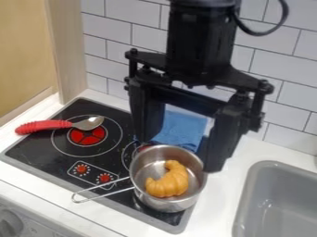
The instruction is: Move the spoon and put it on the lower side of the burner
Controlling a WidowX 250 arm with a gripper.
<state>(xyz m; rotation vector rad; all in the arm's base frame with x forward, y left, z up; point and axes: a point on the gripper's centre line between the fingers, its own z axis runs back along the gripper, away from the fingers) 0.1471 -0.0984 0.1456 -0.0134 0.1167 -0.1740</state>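
The spoon [60,124] lies on the glossy black stovetop [37,152], towards 10 o'clock in the view. Its oval metal bowl sits over the 12 o'clock part of the left burner [86,137], and its thick, ridged red handle runs out towards 9 o'clock, past the stovetop's metal edging and over the white desk [18,172]. The burner is a red disc split into wedges, ringed by a thin pale circle; towards 6 o'clock from it, two small round red knobs [82,169] [105,178] are ringed with pale dots.

The black pincer [180,154] hangs at the pot's 12 o'clock side, its two blocky fingers spread well apart, with nothing pinched between them. One fingertip is near the pot's 11 o'clock rim, the other near its 2 o'clock side.

The pot [143,173] is round, of smooth shiny metal, with a looped wire handle pointing to 8 o'clock. Inside rests a curved, ribbed, golden-brown croissant [168,181]. A soft, creased blue cloth [180,130] lies beyond the pot, towards 12 o'clock. A grey sink [250,196] with rounded corners is set into the desk at 4 o'clock. Flat rectangular tiles [286,65] cover the wall behind, beside a pale wooden panel [65,51] at 11 o'clock.
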